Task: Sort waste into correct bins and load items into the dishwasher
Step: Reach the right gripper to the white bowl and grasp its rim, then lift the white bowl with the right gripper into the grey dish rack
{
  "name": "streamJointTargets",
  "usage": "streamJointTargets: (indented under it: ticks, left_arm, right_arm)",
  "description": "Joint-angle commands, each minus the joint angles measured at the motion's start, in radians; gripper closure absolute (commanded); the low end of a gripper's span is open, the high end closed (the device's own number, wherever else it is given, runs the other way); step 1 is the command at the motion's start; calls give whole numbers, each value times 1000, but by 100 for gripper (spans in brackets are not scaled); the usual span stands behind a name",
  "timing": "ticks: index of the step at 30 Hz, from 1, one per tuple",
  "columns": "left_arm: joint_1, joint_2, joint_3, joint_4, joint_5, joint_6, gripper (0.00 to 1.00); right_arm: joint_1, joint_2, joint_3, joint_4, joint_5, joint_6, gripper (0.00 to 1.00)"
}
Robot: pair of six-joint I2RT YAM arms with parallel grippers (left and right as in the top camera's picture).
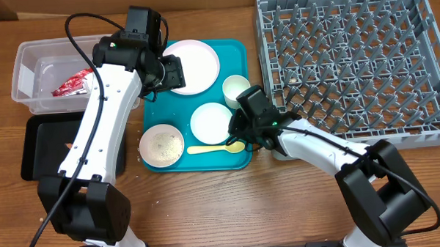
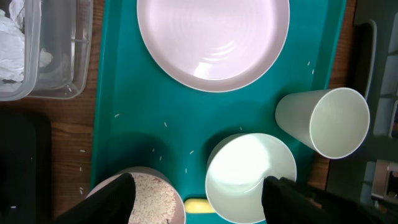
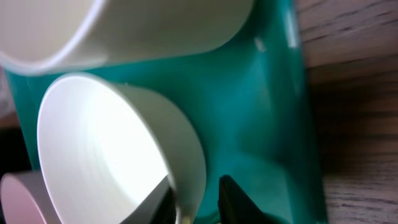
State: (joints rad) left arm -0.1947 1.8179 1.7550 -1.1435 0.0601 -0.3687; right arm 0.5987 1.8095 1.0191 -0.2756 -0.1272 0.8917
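On the teal tray (image 1: 236, 53) lie a pale pink plate (image 1: 192, 66), a white cup (image 1: 236, 88) standing upright, a small white bowl (image 1: 207, 122), a pink bowl (image 1: 161, 146) with rice grains, and a pale yellow spoon (image 1: 213, 148). My right gripper (image 3: 196, 190) straddles the small white bowl's (image 3: 106, 149) rim. One finger is inside and one outside, with a small gap at the outer wall. My left gripper (image 2: 199, 182) hangs open and empty above the tray, near the left edge of the plate. The plate (image 2: 213, 40) is empty.
A clear tub (image 1: 38, 71) at the far left holds a red foil wrapper (image 1: 72, 85) and a white napkin (image 2: 12, 37). A black tray (image 1: 41, 148) lies in front of it, partly under my left arm. The grey dish rack (image 1: 350, 60) fills the right side. Loose rice grains dot the teal tray.
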Motion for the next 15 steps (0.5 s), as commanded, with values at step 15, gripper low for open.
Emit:
streamJointTargets:
  ticks: [15]
  left_arm:
    - [-2, 0, 21, 14, 8, -21, 30]
  right_arm:
    - [42, -27, 143, -142, 31, -70, 96]
